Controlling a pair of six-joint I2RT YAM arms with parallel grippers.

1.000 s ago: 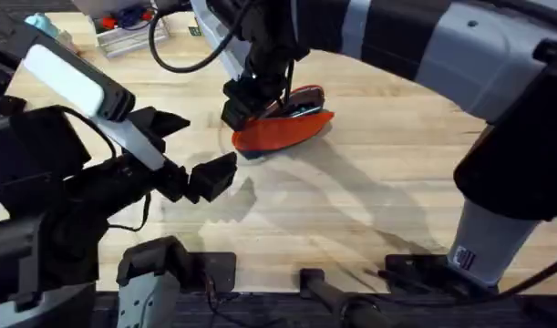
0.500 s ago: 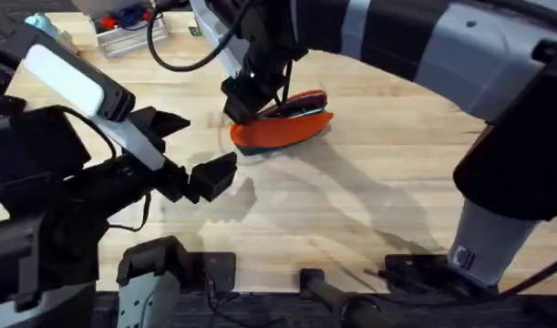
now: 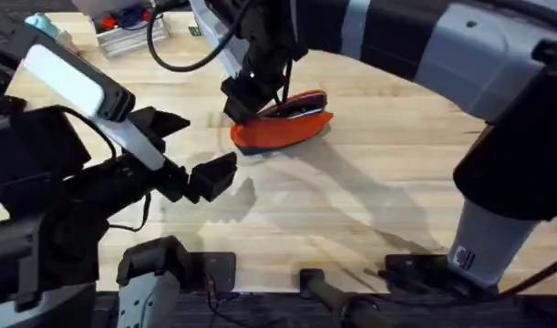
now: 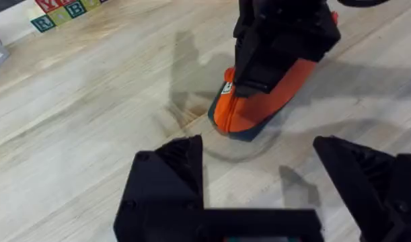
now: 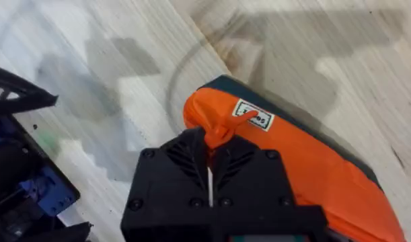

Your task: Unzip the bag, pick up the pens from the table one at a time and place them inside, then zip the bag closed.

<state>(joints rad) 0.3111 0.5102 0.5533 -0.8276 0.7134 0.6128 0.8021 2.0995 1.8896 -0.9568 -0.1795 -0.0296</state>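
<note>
While the bag [image 3: 283,130] lies on the table [image 3: 351,210], your right gripper [image 5: 210,176] pinches a fold of orange fabric at its end; your left gripper [image 4: 259,181] hovers near the bag, fingers spread.

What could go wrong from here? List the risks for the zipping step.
1. The right gripper is shut on an orange fabric tab at the end of the bag, and the open left gripper holds nothing, so a pull may drag the whole bag across the table instead of moving the zipper.
2. The pinch is only on a small fold of fabric, so it could slip free.
</note>
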